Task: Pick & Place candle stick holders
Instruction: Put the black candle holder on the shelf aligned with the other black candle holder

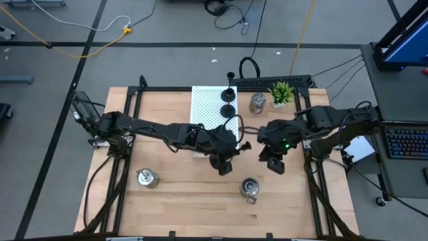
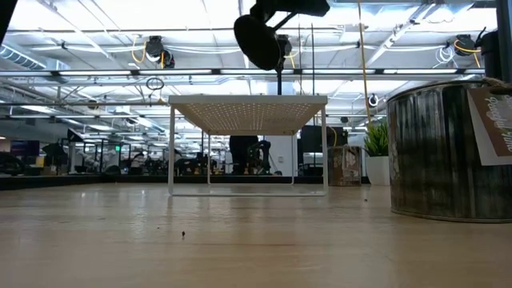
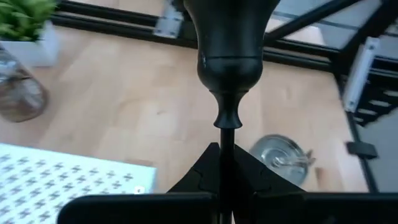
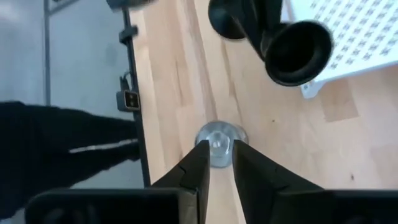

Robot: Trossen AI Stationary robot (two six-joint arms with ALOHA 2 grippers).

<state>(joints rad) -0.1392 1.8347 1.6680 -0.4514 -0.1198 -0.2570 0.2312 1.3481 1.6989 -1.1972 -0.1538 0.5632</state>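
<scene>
My left gripper [image 1: 224, 161] hangs above the table's middle, shut on a matte black candle stick holder [image 3: 229, 56]. The holder's wide round end [image 4: 297, 50] points away from the fingers. My right gripper [image 1: 274, 163] hovers close to its right, open by a narrow gap [image 4: 217, 146] with nothing in it. Two more black holders [image 1: 229, 102] stand on the white perforated board [image 1: 207, 107]. Silver holders rest on the table at near left [image 1: 147, 178], near centre [image 1: 249, 188] and far centre [image 1: 257, 102]. My left gripper pinches the holder's thin stem [image 3: 227, 140] between its two fingers, just below the small ring under the bulb. The fingers slant down from the table's left. The holder is lifted clear of the table and tilted.
A small green plant [image 1: 281, 92] stands at the far right of the board. In the low view the board [image 2: 248, 108] stands on legs, and the tagged silver holder [image 2: 448, 152] is close by. Bare wood lies along the near edge.
</scene>
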